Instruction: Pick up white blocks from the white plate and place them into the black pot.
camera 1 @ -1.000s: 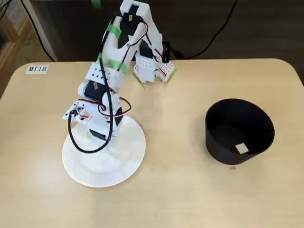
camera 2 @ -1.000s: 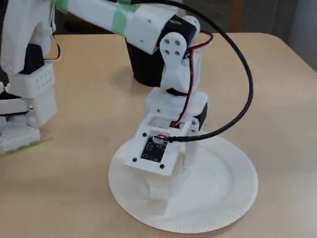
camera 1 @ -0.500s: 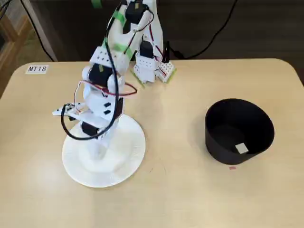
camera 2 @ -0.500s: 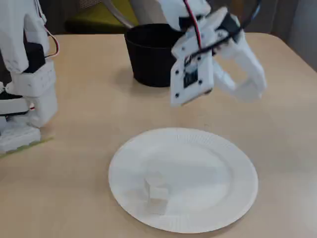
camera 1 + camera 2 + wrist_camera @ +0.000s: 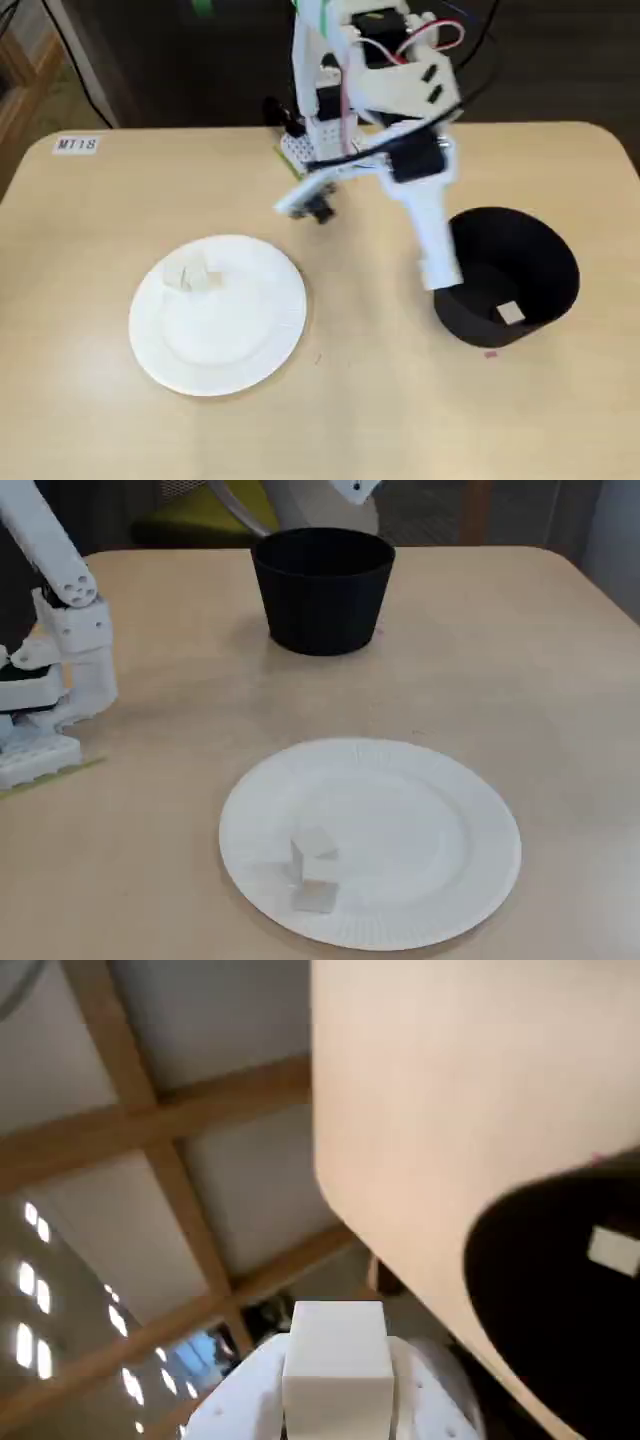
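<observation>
My gripper [image 5: 438, 270] hangs over the left rim of the black pot [image 5: 540, 265], shut on a white block [image 5: 337, 1360] that the wrist view shows squeezed between the white fingers. One white block [image 5: 510, 313] lies on the pot's floor and also shows in the wrist view as a pale square [image 5: 612, 1250]. Two more white blocks [image 5: 195, 278] sit close together at the upper left of the white plate [image 5: 230, 345]. In a fixed view the same pair of blocks [image 5: 315, 870] lies near the plate's [image 5: 430, 830] front-left edge, with the pot [image 5: 322, 595] behind.
The arm's base [image 5: 320, 150] is at the table's far edge, also seen at the left [image 5: 50, 690] in a fixed view. A label reading MT18 [image 5: 77, 145] marks the far left corner. A small pink mark [image 5: 489, 353] lies in front of the pot.
The arm has lifted off the plate and swung right to the pot's rim, carrying one block. Two blocks stay on the plate.
</observation>
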You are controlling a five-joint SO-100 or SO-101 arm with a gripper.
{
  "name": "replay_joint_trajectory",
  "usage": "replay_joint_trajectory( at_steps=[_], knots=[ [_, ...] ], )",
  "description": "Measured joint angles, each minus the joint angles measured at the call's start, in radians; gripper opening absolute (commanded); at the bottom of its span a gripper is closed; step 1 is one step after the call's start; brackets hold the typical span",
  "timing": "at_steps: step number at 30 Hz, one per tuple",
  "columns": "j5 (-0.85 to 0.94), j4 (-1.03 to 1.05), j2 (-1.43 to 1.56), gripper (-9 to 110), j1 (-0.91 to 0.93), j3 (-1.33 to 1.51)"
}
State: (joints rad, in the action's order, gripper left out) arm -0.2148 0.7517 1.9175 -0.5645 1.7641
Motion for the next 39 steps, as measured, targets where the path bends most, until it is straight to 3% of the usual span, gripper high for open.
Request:
replay_joint_trajectory(
  at_steps=[11, 12, 14, 18, 22, 28, 33, 39],
  knots=[
    [0.023, -0.005, -0.020, -2, -0.077, 0.158],
    [0.023, -0.005, -0.020, 2, -0.077, 0.158],
    [0.026, -0.003, -0.020, 22, -0.077, 0.158],
    [0.071, 0.032, -0.023, 33, -0.077, 0.158],
    [0.104, 0.041, -0.023, 28, -0.077, 0.158],
    [0.169, 0.064, -0.020, -2, -0.044, 0.158],
    [0.376, 0.181, 0.074, -2, 0.117, 0.158],
    [0.644, 0.411, 0.184, -2, 0.512, 0.158]
  ],
)
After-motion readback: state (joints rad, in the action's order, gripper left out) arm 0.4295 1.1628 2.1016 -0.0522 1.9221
